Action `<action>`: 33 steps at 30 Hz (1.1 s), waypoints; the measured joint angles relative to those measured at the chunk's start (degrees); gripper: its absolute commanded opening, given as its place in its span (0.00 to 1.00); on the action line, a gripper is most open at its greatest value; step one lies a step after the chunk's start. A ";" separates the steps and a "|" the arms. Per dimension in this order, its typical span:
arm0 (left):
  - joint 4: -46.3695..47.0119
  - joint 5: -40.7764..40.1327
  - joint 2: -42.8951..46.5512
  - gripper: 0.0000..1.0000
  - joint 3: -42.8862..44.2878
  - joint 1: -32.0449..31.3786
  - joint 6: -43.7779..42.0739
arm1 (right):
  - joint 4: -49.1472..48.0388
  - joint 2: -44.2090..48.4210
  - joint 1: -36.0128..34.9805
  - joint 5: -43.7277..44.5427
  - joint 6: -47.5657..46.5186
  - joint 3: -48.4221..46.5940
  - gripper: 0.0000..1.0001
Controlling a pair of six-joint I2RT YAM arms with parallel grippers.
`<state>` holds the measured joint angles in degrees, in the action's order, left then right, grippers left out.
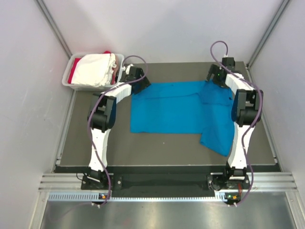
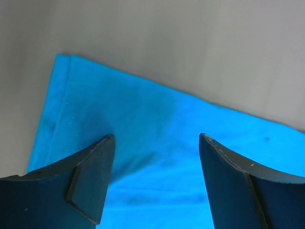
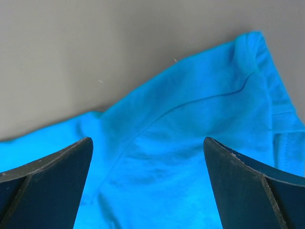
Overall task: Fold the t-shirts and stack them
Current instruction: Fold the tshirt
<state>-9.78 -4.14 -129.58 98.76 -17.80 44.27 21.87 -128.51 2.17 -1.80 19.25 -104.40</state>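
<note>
A bright blue t-shirt (image 1: 176, 112) lies spread on the dark mat, its right part draped toward the front. My left gripper (image 1: 138, 80) hovers over the shirt's far left corner. In the left wrist view the gripper (image 2: 157, 157) is open with blue cloth (image 2: 157, 119) between and below the fingers. My right gripper (image 1: 215, 76) is over the shirt's far right corner. In the right wrist view that gripper (image 3: 147, 162) is open above the cloth (image 3: 190, 124), which has a seam and a sleeve hem. White (image 1: 95, 69) and red (image 1: 74, 76) shirts lie in the tub.
A pale grey plastic tub (image 1: 67, 82) stands at the far left corner of the mat. The dark mat (image 1: 157, 145) has bare surface in front of the shirt. White walls enclose the cell on the left, back and right.
</note>
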 measured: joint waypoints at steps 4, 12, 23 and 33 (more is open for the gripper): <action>0.52 -0.70 -2.40 0.76 2.47 0.02 1.25 | 0.72 -3.10 0.09 0.22 -0.11 -1.22 1.00; 1.60 -1.25 -7.26 0.76 9.11 0.09 3.65 | 3.85 -8.90 0.74 0.00 0.07 -11.06 1.00; -0.63 -1.70 -13.90 0.76 20.11 0.72 3.65 | 6.05 -13.46 1.09 -0.70 0.52 -19.12 1.00; -1.33 -0.59 -19.67 0.76 29.18 1.51 3.74 | 3.37 -14.75 1.92 -1.38 2.40 -20.44 1.00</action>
<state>-11.11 -4.73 -149.25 127.94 -16.29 48.01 25.23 -143.26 4.10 -3.18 21.65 -124.84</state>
